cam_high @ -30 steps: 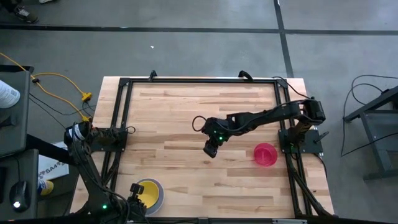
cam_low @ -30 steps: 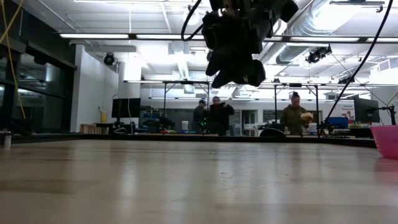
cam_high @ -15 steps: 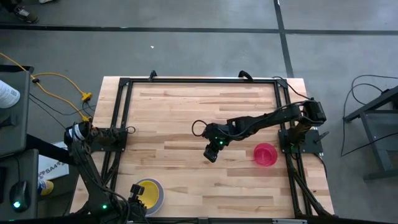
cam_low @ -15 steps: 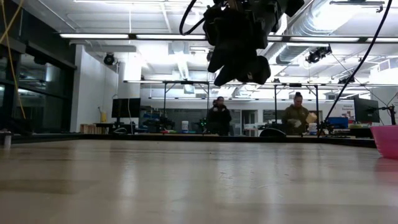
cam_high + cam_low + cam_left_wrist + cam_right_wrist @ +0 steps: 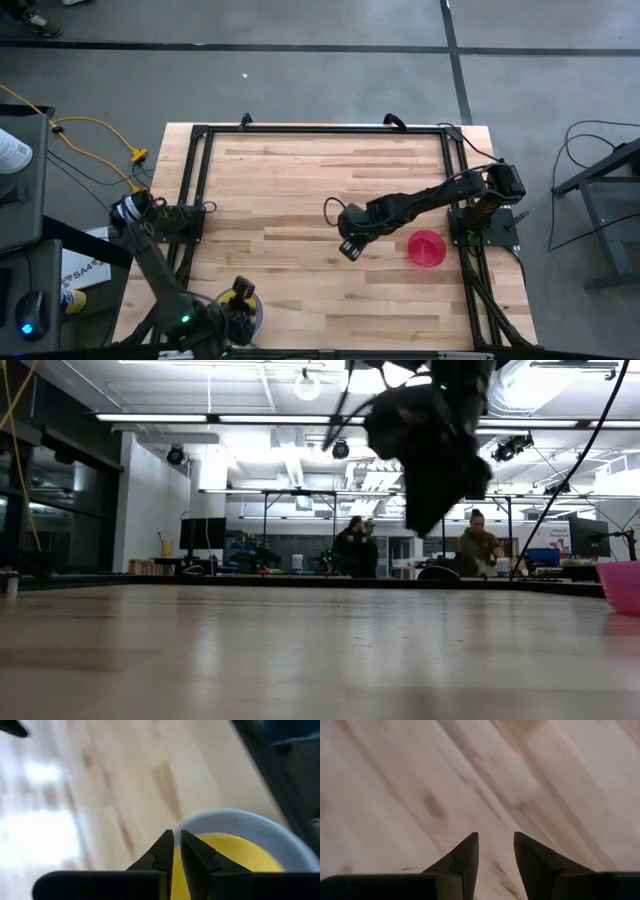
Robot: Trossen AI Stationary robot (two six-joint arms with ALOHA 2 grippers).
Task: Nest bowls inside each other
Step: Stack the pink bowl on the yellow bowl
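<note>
A yellow bowl [image 5: 240,860] sits inside a pale bluish-white bowl [image 5: 260,827] near the table's front left [image 5: 254,312]. My left gripper [image 5: 238,298] hovers over this pair. Its fingers are shut to a thin slit [image 5: 176,837], their tips by the pale bowl's rim. A red-pink bowl [image 5: 427,248] stands upright on its base at the right [image 5: 622,586]. My right gripper [image 5: 348,248] hangs open above bare wood left of it [image 5: 495,842], pointing steeply down [image 5: 430,480], with nothing between its fingers. My left gripper points down at a slant over the nested bowls, its fingertips [image 5: 169,840] near the pale bowl's rim [image 5: 186,822]. I cannot tell whether the fingers touch either bowl.
A black frame [image 5: 320,130] runs around the wooden table's edges, with the arm mounts at the left [image 5: 175,215] and right [image 5: 480,220]. Bare wood [image 5: 290,200] fills the middle. Beyond the far edge, people [image 5: 478,545] stand in the room.
My right gripper has moved toward the table's right edge and the red-pink bowl, sinking a little and tipping to point more steeply down, still open. My left gripper has swung rightward over the nested bowls, rising and rolling. The bowls have stayed in place.
</note>
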